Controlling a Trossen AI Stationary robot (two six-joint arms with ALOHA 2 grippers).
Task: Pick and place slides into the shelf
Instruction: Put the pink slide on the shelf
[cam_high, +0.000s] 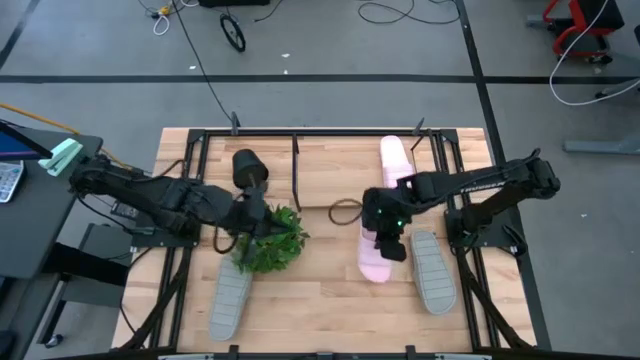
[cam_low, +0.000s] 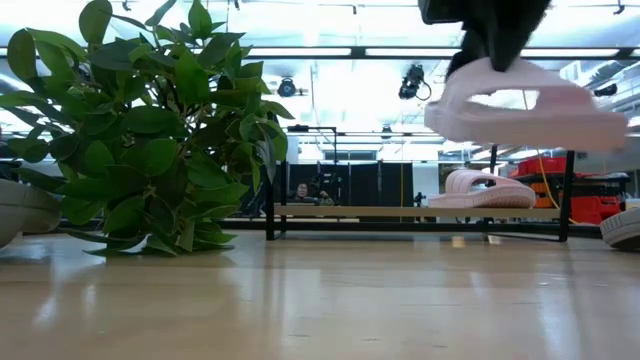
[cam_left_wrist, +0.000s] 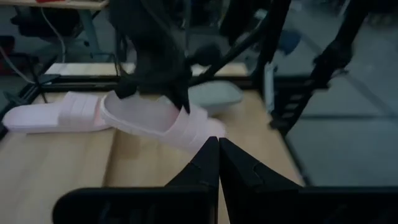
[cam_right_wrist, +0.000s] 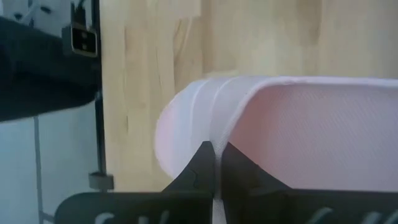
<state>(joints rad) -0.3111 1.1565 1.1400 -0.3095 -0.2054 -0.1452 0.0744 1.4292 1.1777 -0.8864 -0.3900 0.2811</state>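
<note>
Aloft, right gripper (cam_high: 388, 243) clamps pink slide (cam_high: 374, 262) (tilted).

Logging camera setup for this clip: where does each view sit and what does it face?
High: overhead, straight down; both arms, shelf.
Low: table height, level across; held pink slide, plant.
Left wrist: past left gripper at right arm.
Right wrist: right gripper pinching the slide.
Shared: held slide in all four.
</note>
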